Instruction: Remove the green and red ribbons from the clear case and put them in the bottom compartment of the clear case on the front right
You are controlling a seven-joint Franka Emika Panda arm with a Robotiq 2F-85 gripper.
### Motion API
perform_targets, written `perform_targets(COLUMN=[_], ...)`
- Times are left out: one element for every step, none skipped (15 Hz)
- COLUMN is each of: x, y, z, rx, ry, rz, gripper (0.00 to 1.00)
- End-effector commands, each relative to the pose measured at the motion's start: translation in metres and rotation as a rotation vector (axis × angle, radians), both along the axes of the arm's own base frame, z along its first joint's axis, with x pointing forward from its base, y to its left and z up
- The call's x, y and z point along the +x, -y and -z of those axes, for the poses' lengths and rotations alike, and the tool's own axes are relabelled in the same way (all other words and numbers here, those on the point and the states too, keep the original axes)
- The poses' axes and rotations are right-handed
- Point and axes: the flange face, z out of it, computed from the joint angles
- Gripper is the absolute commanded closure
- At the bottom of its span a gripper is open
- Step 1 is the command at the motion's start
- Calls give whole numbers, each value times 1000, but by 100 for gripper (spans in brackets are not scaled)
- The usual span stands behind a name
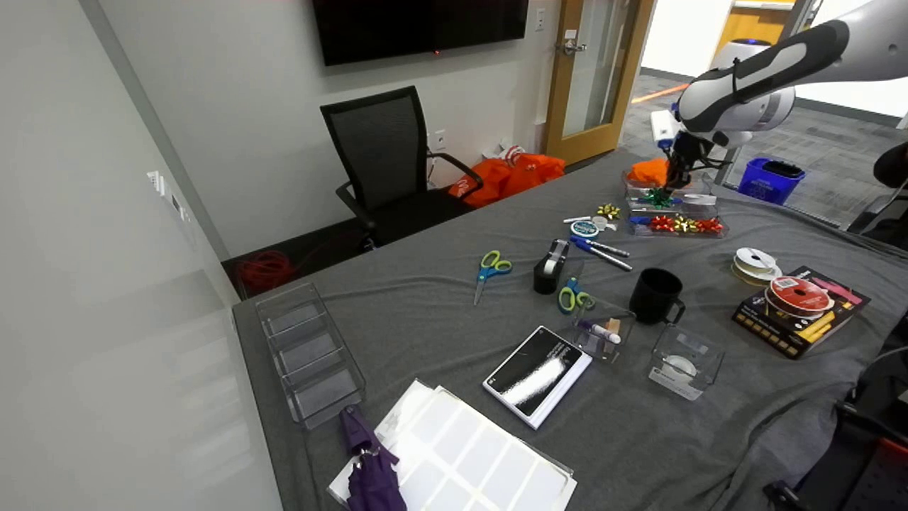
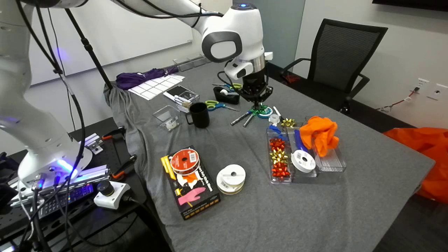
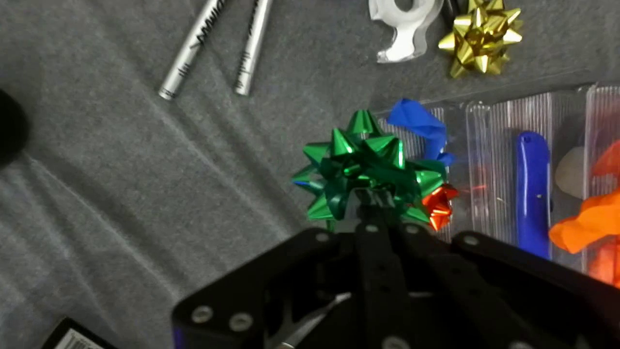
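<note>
My gripper (image 2: 258, 104) is shut on a shiny green bow (image 2: 259, 110) and holds it in the air; the fingertips (image 3: 370, 201) sit in its middle. In the wrist view the bow (image 3: 363, 145) partly covers a clear case and a red bow (image 3: 438, 206). In an exterior view two red bows (image 2: 280, 170) and a gold bow (image 2: 279, 156) lie in a row in the narrow clear case (image 2: 281, 181). They also show in an exterior view as red (image 1: 663, 223) and gold (image 1: 685, 224). A clear case with several compartments (image 1: 312, 348) stands at the far table end.
Clear trays with an orange cloth (image 2: 319, 134) and white spool (image 2: 303, 161) adjoin the bow case. A loose gold bow (image 2: 288, 122), markers (image 2: 241, 118), tape dispenser (image 2: 226, 96), black mug (image 2: 200, 114), glove box (image 2: 196, 196) with red spool (image 2: 184, 161), and white spools (image 2: 231, 178) are around.
</note>
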Motion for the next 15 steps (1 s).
perform_targets(x=[8, 11, 15, 18, 23, 28, 33, 39, 44, 48, 52, 56, 59, 62, 65], y=[39, 45, 50, 54, 56, 56, 55, 53, 52, 51, 50, 48, 46, 45, 44], z=[25, 32, 40, 46, 53, 59, 66, 71, 76, 81, 85, 89, 93, 95, 96], rx=[-44, -48, -55, -65, -69, -65, -56, -51, -50, -46, -38, -20, -5, -4, -4], ry=[-10, -24, -32, -42, -48, -49, -51, -57, -60, -69, -76, -76, -78, -79, -80], rz=[-28, -24, -15, -12, -10, -8, -6, 1, 8, 10, 15, 18, 23, 29, 33], gripper=[100, 100, 100, 100, 100, 100, 100, 100, 100, 100, 100, 100, 100, 100, 100])
